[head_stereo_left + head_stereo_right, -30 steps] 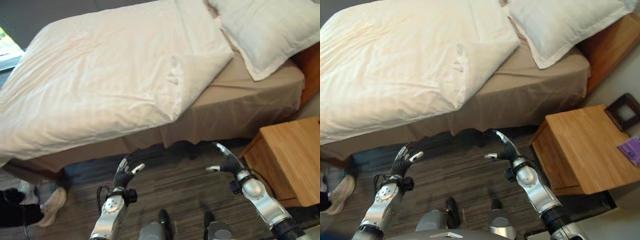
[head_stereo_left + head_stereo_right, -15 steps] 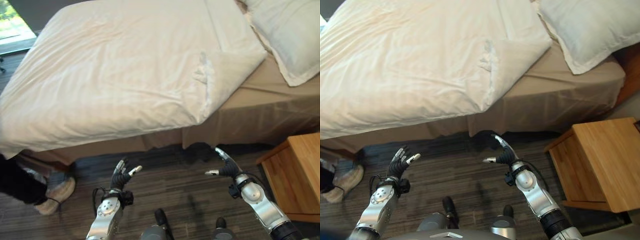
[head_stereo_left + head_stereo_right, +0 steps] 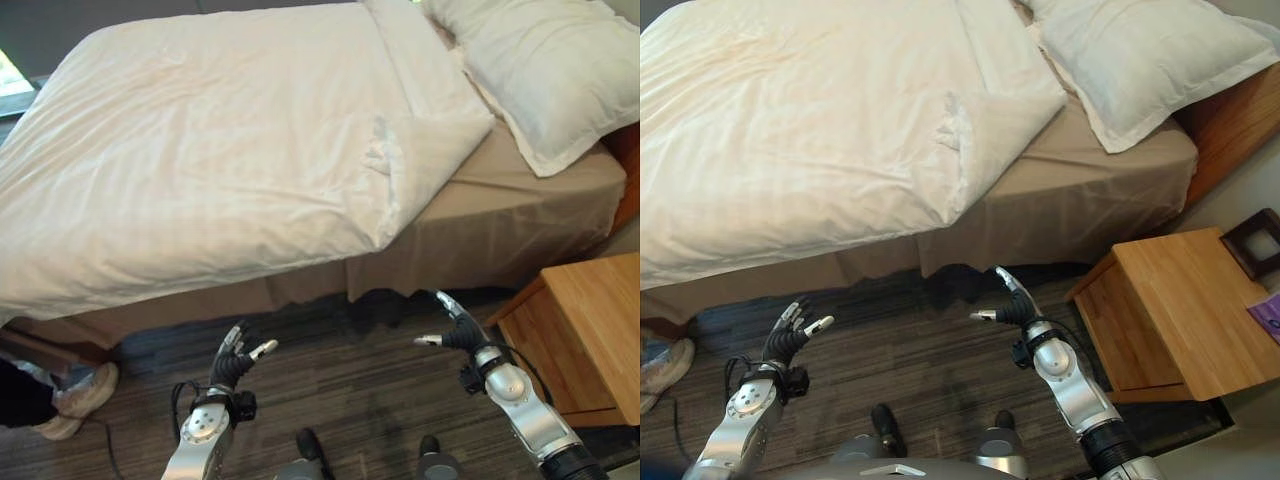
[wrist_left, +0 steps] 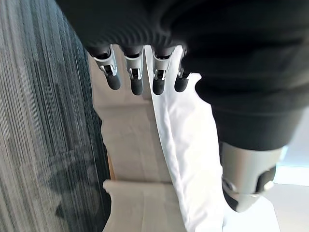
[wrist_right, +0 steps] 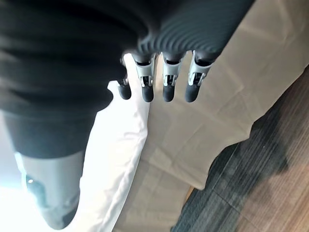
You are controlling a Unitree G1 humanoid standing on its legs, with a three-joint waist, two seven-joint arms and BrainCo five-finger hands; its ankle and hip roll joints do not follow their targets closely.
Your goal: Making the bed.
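A purple item [image 3: 1267,309] is seen on the nightstand [image 3: 1180,305] from the right eye. Beside the bed [image 3: 480,215], the left hand [image 3: 232,362] and right hand [image 3: 450,330] are held relaxed, empty. The duvet [image 3: 220,150] lies on it, corner folded, near the pillow [image 3: 545,70]. A shoe [image 3: 75,400] stands at the bed's foot.

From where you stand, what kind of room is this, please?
Most likely a bedroom, perhaps a hotel room. A bed with a white duvet and a pillow stands before the robot, and a wooden nightstand sits beside it on the dark floor.
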